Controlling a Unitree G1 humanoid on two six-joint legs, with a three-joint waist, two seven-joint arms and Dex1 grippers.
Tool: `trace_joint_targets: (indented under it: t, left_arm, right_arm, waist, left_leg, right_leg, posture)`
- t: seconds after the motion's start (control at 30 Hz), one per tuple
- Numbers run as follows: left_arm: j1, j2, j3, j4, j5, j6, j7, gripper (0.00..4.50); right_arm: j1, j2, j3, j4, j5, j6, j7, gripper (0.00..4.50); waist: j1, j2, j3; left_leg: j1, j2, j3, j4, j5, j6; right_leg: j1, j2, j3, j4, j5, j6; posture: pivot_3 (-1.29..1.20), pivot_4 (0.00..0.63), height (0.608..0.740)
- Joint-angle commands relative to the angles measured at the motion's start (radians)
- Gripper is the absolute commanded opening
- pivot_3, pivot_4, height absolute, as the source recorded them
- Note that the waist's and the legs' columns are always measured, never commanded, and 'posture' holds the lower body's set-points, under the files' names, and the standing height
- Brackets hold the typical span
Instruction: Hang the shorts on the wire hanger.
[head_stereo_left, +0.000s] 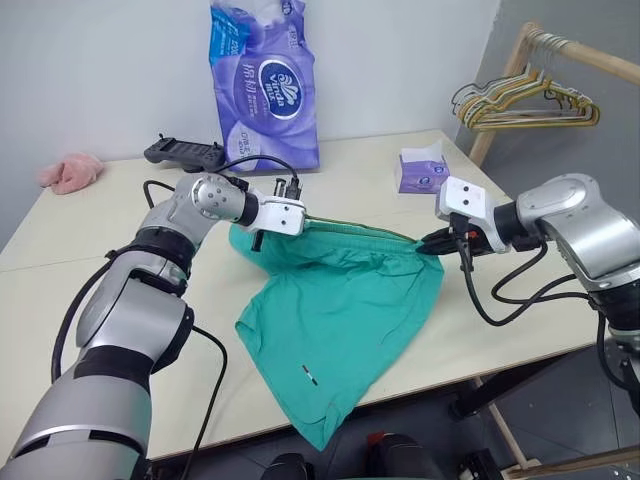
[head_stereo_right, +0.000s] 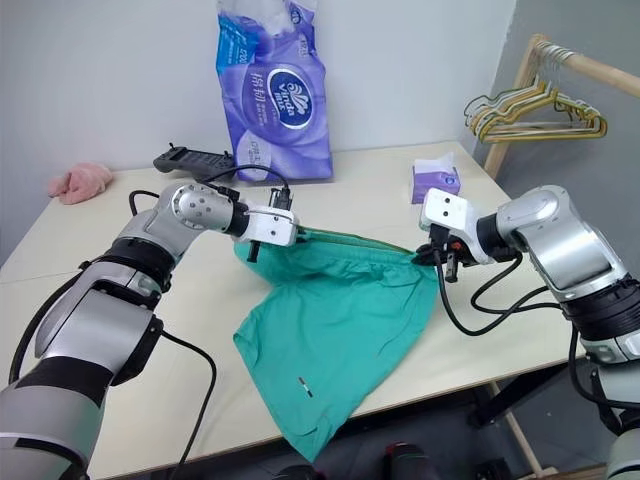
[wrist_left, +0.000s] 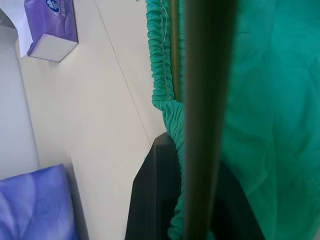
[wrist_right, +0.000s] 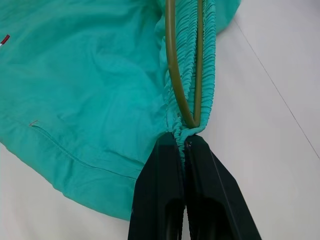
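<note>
Both tools, left tool (head_stereo_left: 262, 236) and right tool (wrist_right: 184, 145), clamp the shorts (head_stereo_left: 340, 330) waistband over the wire hanger (wrist_right: 176, 75); a slipping grip drops them off.

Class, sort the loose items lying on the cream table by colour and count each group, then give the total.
Teal-green: 1, the soft cloth shorts
Purple: 2, the tall plastic tissue pack and the small tissue box
Pink: 1, the fuzzy cloth
Black: 1, the flat handheld controller
Total: 5
</note>
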Motion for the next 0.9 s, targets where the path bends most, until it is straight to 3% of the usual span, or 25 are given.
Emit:
trace_joint_targets:
  t: [0.03,0.3,0.5,0.9]
  left_arm:
    - [-0.006,0.121,-0.037,0.113,0.127,0.064,0.008,0.00]
    - [-0.022,0.116,-0.050,0.121,0.125,0.071,0.008,0.00]
    - [-0.033,0.127,-0.086,0.125,0.156,0.071,0.033,0.00]
    - [-0.055,0.104,-0.142,0.144,0.189,0.088,0.137,0.00]
  right_arm:
    - [-0.028,-0.095,-0.039,0.032,-0.066,-0.044,0.038,0.01]
    - [-0.027,-0.144,-0.002,0.127,-0.195,-0.246,0.035,0.01]
    - [-0.024,-0.158,-0.010,0.120,-0.203,-0.263,0.069,0.01]
    - [-0.030,-0.174,-0.055,-0.110,-0.034,0.017,0.151,0.01]
  waist:
    - [0.000,0.000,0.000]
    - [-0.002,0.000,0.000]
    - [-0.003,0.000,0.000]
    - [-0.003,0.002,0.002]
  left_leg:
    - [0.000,0.000,0.000,0.000,0.000,0.000]
    - [0.000,0.000,0.000,0.000,0.000,0.000]
    - [0.000,0.000,0.000,0.000,0.000,0.000]
    - [0.000,0.000,0.000,0.000,-0.001,0.002]
  right_leg:
    - [0.000,0.000,0.000,0.000,0.000,0.000]
    - [0.000,0.000,0.000,0.000,0.000,0.000]
    - [0.000,0.000,0.000,0.000,0.000,0.000]
    - [0.000,0.000,0.000,0.000,0.000,0.000]
  posture:
    - [-0.09,0.038,0.740]
    - [-0.10,0.041,0.740]
    - [-0.10,0.041,0.740]
    - [-0.12,0.053,0.740]
